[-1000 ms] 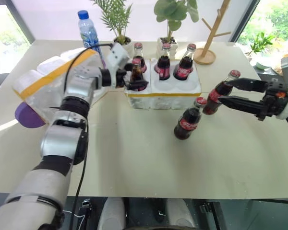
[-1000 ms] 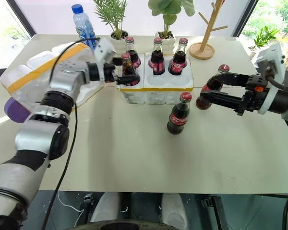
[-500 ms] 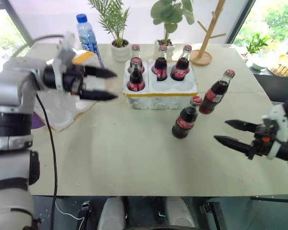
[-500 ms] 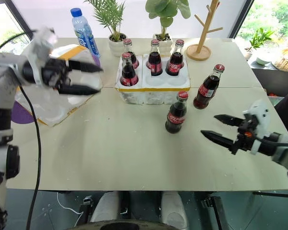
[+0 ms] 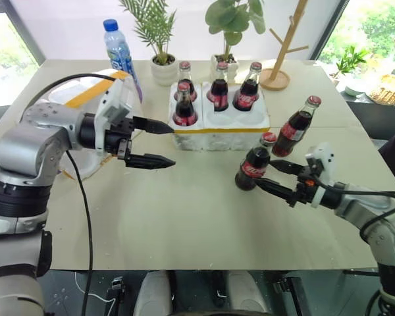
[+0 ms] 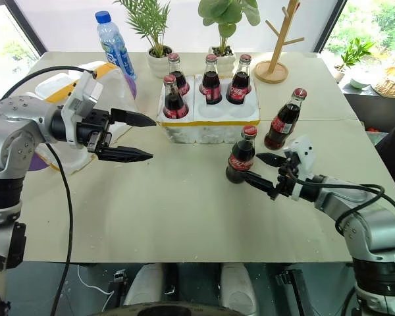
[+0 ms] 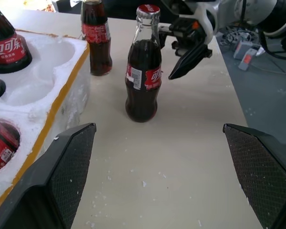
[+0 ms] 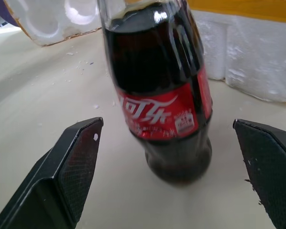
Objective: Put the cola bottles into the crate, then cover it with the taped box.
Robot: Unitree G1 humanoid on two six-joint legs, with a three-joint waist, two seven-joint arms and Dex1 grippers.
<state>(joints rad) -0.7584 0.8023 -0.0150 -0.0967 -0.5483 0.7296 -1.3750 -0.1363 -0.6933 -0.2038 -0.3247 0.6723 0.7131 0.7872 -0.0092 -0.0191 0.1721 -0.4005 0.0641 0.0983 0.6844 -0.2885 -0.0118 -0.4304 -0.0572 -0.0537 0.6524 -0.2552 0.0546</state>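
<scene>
Crate (image 5: pixel 220 135) sits upper centre of the head view, four cola bottles (image 5: pixel 218 86) standing in its wells, the two front right wells empty. Two more bottles stand on the table (image 5: pixel 184 224): one (image 5: pixel 255 162) just right of centre, the other (image 5: pixel 297 126) further right, beside the crate's corner. Right gripper (image 5: pixel 271 176), jaws wide, flanks the nearer bottle without touching it. Left gripper (image 5: pixel 159 142) is open and empty, centre left, by the crate's left end. Taped box (image 5: pixel 85 99) lies upper left behind the left arm.
</scene>
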